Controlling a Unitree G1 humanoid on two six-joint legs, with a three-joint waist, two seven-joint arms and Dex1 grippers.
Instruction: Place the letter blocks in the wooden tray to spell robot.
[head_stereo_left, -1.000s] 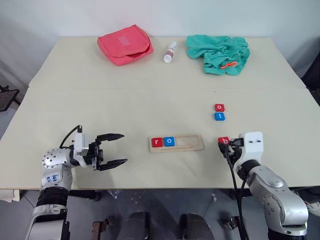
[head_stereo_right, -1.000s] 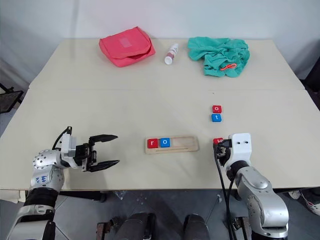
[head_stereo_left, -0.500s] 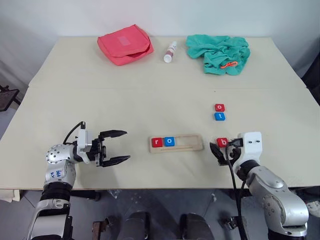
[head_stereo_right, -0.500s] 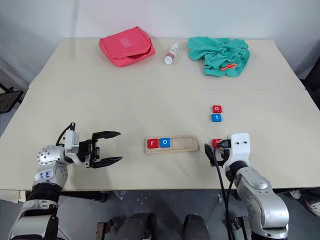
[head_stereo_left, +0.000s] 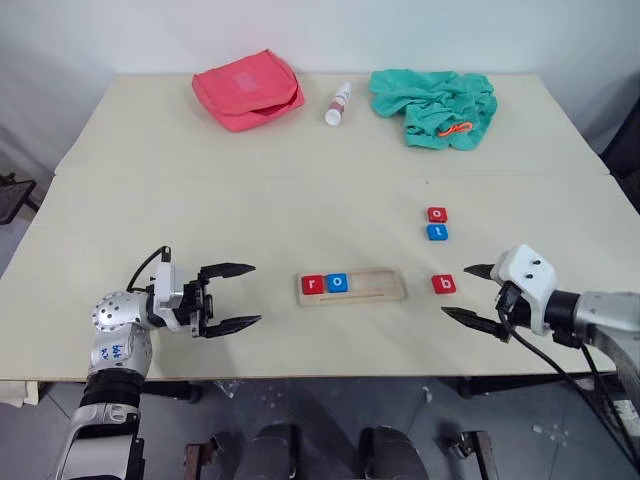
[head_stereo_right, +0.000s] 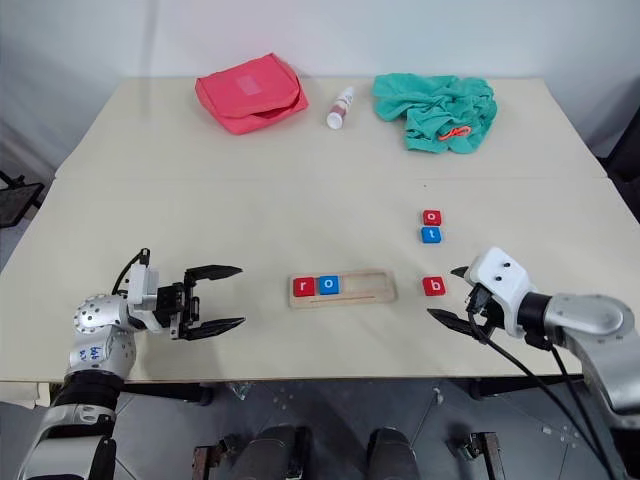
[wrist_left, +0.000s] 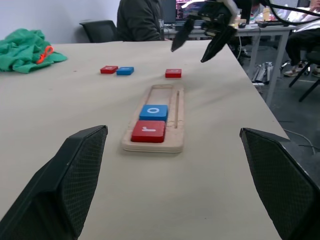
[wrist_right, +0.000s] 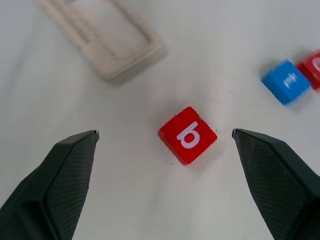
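Table: pale tabletop (head_stereo_left: 300, 200) with a pink pouch (head_stereo_left: 248, 88), a small bottle (head_stereo_left: 337, 103) and a green cloth (head_stereo_left: 434, 105) along its far edge.
Tray: wooden tray (head_stereo_left: 385, 285) near the front edge, long axis running left to right; red "r" block (head_stereo_left: 312, 284) and blue "o" block (head_stereo_left: 337, 282) fill its left end, the other slots are bare.
Right gripper: right gripper (head_stereo_left: 472, 294) spread wide and holding nothing; a second ago it was closed on the red "b" block (head_stereo_left: 443, 284), which now lies flat on the table just right of the tray.
Meaning: "b" is let go outside the tray, probably set down to re-grip, so the third letter is not yet placed.
Left gripper: left gripper (head_stereo_left: 235, 296) wide open, empty, pointing toward the tray.
Spare blocks: red "o" block (head_stereo_left: 437, 214) and blue "t" block (head_stereo_left: 438, 232) touching, behind "b".
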